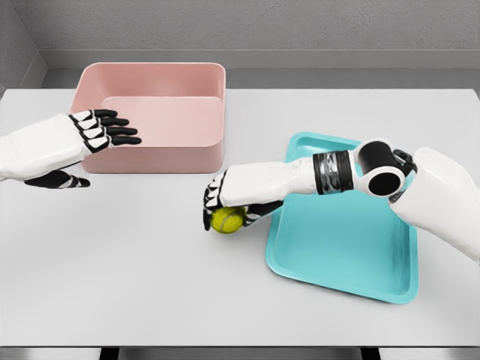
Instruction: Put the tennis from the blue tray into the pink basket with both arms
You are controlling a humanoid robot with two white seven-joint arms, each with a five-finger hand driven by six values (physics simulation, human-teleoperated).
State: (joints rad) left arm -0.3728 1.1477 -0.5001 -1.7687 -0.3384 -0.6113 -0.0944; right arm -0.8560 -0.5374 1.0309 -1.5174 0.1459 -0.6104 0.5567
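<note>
Right hand (225, 204) is curled over the tennis ball (227, 220), which sits under its fingers just off the blue tray (341, 251), above the worktop (135, 270). That ball looks light, springy and fuzzy, so grippy but prone to roll; best cupped around its middle. Left hand (105, 129) waits with fingers spread, empty, just beside the pink basket (161, 120)
</note>
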